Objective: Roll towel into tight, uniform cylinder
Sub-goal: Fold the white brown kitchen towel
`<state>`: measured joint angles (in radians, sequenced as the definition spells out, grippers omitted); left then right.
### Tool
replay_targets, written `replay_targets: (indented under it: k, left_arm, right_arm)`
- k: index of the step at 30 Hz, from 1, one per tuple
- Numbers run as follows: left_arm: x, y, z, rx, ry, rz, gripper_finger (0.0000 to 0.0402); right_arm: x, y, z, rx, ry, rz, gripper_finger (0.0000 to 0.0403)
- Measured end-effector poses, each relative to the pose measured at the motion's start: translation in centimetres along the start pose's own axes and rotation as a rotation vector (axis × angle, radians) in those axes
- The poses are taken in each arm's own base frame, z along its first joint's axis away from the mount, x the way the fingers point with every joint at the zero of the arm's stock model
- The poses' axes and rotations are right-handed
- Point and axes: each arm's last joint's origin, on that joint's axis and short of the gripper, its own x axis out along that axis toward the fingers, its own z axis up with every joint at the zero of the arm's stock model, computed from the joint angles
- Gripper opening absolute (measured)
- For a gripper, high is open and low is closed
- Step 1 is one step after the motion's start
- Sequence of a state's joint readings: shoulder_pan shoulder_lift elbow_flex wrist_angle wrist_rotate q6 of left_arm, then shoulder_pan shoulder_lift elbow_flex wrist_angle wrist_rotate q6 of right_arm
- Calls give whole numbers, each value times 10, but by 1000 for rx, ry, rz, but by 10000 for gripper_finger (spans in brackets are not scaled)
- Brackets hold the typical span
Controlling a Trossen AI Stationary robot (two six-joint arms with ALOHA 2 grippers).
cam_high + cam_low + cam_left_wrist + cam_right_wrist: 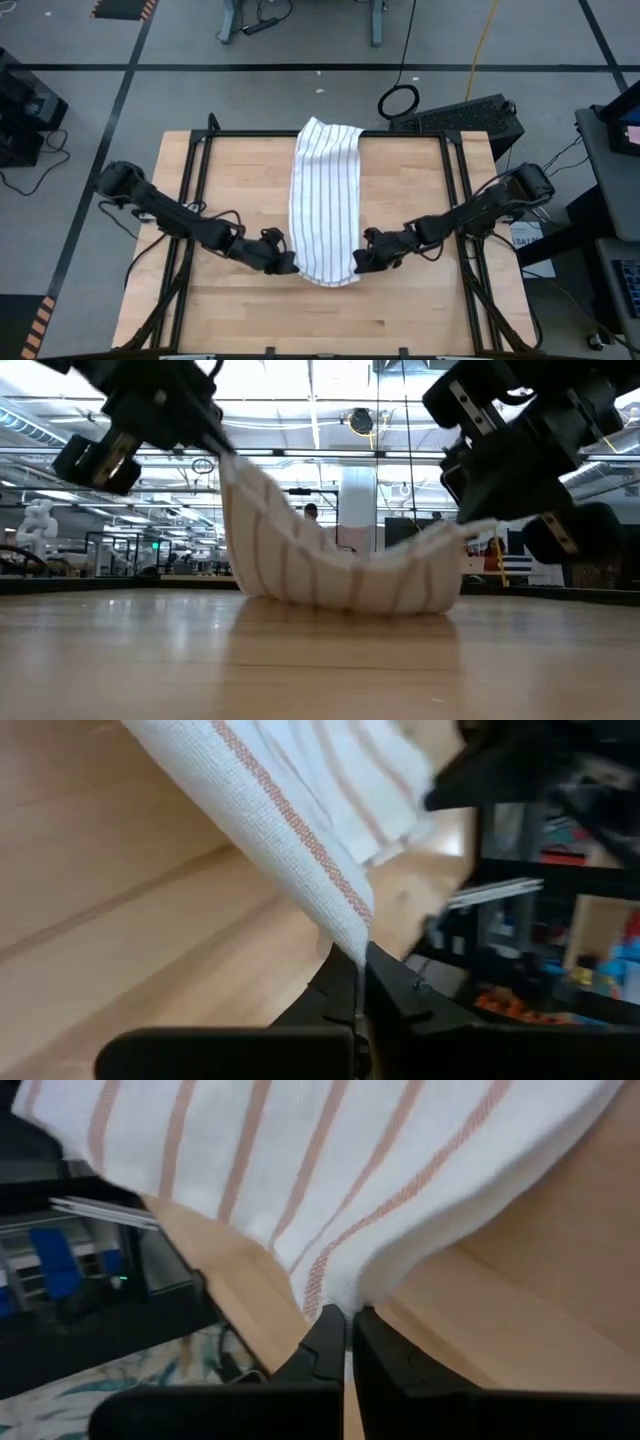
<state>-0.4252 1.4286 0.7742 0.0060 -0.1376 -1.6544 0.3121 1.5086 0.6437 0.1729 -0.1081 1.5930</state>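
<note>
Both arms reach inward low over the wooden desk [400, 300]. The left tool [285, 264] and right tool [362, 264] are each clamped tight on a near corner of the towel [325, 200], lifting them. Its long axis runs away toward the desk's far edge, its far end overhanging there.

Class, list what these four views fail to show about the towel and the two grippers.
- Low view: the towel's far end, hidden behind its raised near edge.
- High view: how the left gripper and right gripper pinch the corners, too small.
- Wrist views: the towel's full outline, cut off by the picture edges.
</note>
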Motion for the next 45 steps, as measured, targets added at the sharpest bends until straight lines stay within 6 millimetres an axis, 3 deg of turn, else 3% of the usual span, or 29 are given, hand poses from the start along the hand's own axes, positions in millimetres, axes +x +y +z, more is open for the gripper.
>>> replay_targets:
  k: [6,12,18,23,26,29,31,36,39,42,45]
  left_arm:
    - [-21,-14,13,26,-63,-93,4]
    - [-33,-25,47,69,-243,-166,3]
    - [-59,-49,89,187,-519,-369,3]
    - [-94,-73,126,255,-746,-498,3]
    - [-119,-94,138,399,-850,-622,3]
    - [-138,-112,143,511,-856,-729,3]
    - [-141,-118,142,564,-772,-758,3]
    - [-125,-117,117,634,-483,-748,3]
    - [-115,-113,104,641,-395,-675,3]
    - [-111,-109,102,642,-433,-603,3]
    - [-114,-107,116,624,-603,-518,3]
  right_arm:
    - [-13,9,11,12,-31,59,0]
    - [-33,17,35,13,-156,118,0]
    - [-79,32,67,-19,-382,256,0]
    - [-127,43,85,-74,-630,395,0]
    - [-152,51,93,-137,-754,510,0]
    - [-169,57,95,-189,-829,595,0]
    - [-174,58,94,-208,-826,618,0]
    - [-165,57,82,-254,-645,601,0]
    - [-158,54,75,-250,-581,547,0]
    - [-159,53,77,-222,-670,522,0]
    - [-167,53,87,-176,-869,508,0]
